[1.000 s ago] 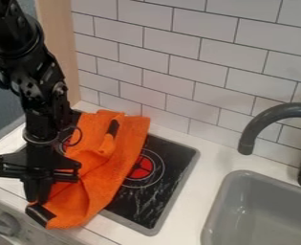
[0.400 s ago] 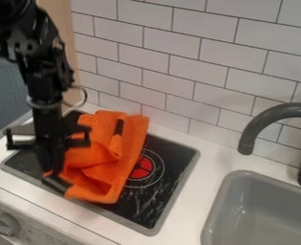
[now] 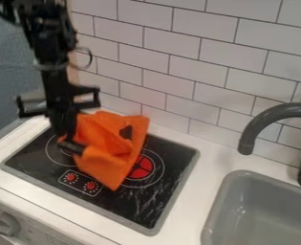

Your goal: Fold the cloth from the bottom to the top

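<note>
The gripper (image 3: 66, 137) is closed, with the left corner of the orange cloth (image 3: 108, 160) in its hold, over the stove (image 3: 140, 203). The fold seems partly made — this corner must yet be laid at the top and released.

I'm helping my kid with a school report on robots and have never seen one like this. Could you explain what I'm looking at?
This is a black robot arm, seen by a fixed camera looking down at a slant. It enters from the upper left and ends in a two-finger gripper, a simple mechanical hand. The gripper is pinching an orange cloth at its left edge. The cloth is bunched over a black stovetop with red markings, set in a white counter. To the right are a gray sink and a curved dark faucet; behind is a white tiled wall.
</note>
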Tool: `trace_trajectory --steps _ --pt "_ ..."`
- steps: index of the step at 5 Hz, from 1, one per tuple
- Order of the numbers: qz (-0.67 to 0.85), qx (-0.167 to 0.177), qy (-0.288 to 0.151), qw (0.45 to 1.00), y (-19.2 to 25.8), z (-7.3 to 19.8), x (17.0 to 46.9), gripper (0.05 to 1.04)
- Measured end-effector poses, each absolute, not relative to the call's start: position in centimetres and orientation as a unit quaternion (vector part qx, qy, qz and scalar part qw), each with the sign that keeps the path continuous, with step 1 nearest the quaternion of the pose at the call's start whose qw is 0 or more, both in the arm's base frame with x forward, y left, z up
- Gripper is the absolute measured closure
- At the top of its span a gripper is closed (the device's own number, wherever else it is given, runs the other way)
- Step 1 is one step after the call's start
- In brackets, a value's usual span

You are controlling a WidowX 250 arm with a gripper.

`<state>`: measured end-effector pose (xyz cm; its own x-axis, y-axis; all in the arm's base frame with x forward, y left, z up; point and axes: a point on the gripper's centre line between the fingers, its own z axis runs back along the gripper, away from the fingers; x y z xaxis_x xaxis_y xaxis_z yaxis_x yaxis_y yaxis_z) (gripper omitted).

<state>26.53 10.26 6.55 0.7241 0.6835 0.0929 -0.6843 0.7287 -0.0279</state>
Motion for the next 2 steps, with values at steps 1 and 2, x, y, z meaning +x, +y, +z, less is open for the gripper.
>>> trace_trajectory --steps 1,2 --pt "0.4 0.001 -0.037 0.916 10.8 6.1 29.4 1.034" --pt "0.428 0.002 -0.04 0.903 11.6 5.9 32.1 1.034"
